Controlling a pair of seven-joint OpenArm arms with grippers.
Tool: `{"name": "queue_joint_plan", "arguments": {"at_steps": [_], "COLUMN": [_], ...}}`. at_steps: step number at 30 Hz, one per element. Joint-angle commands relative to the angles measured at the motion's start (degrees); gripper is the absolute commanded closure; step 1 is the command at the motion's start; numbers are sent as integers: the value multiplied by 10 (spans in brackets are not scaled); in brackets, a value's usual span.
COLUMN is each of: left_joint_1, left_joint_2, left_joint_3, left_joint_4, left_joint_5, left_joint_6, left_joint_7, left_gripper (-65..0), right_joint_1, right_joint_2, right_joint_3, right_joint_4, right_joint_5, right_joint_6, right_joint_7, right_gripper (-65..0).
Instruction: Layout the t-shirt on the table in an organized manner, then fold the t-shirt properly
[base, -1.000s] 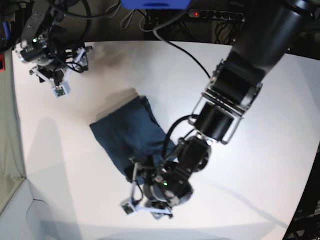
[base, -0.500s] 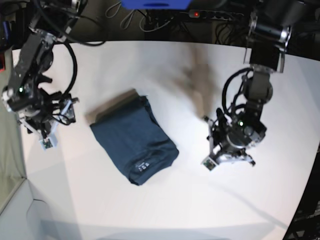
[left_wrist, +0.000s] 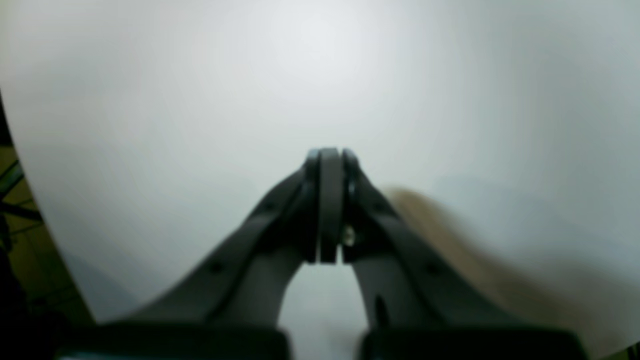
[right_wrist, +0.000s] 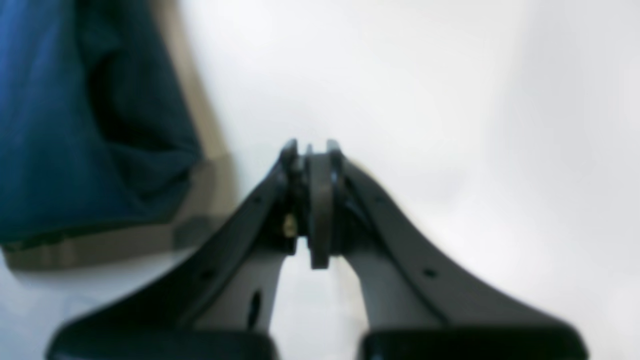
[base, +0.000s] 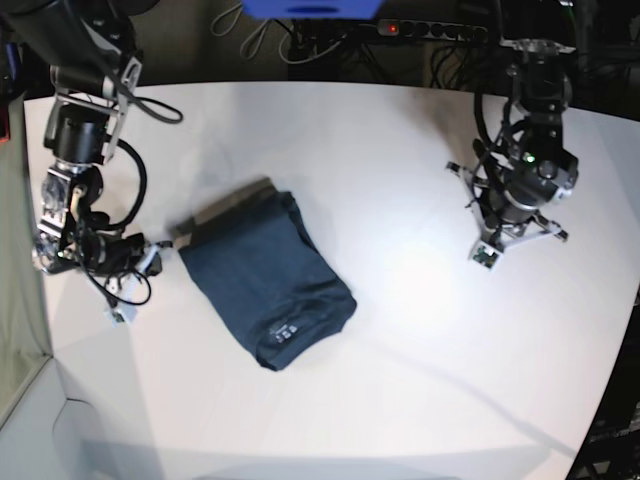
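The dark navy t-shirt (base: 265, 280) lies folded into a compact rectangle left of the middle of the white table (base: 400, 150), with a small white label (base: 285, 333) near its front edge. My right gripper (base: 142, 262) sits low just left of the shirt, shut and empty. In the right wrist view its jaws (right_wrist: 312, 150) meet over bare table (right_wrist: 425, 100), with the t-shirt (right_wrist: 75, 125) at the left. My left gripper (base: 510, 235) hangs at the far right, well away from the shirt. In the left wrist view it (left_wrist: 327, 155) is shut over bare table (left_wrist: 320, 75).
A power strip (base: 430, 30) with a red light, cables and a blue object (base: 310, 8) lie behind the table's back edge. The tabletop curves off at the front left (base: 60, 400) and drops away at the right edge (base: 625, 330).
My left arm pulled back from the shirt's front edge to the table's right side. My right arm came down beside the shirt's left side. Both grippers went from open to shut.
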Motion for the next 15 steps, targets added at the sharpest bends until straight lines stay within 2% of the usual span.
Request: {"name": "queue_joint_plan", "arguments": {"at_steps": [1,7,15], "left_joint_1": [5,50,70], "left_joint_2": [-7,-7,-8], "left_joint_3": [-16,-90,-192], "left_joint_4": [17,30,28], "left_joint_5": [1,0,-5], "left_joint_6": [2,2,0], "left_joint_7": [-7,-9,-12], "left_gripper": [0,0,0], "right_joint_1": [15,-9,-136], "right_joint_2": [5,-35,-98], "right_joint_3": [-8,-40,-61], "right_joint_4": [10,16,198], "right_joint_5": [13,14,12], "right_joint_6": [-1,-1,-1], "right_joint_7": [12,11,10], "right_gripper": [0,0,0]}}
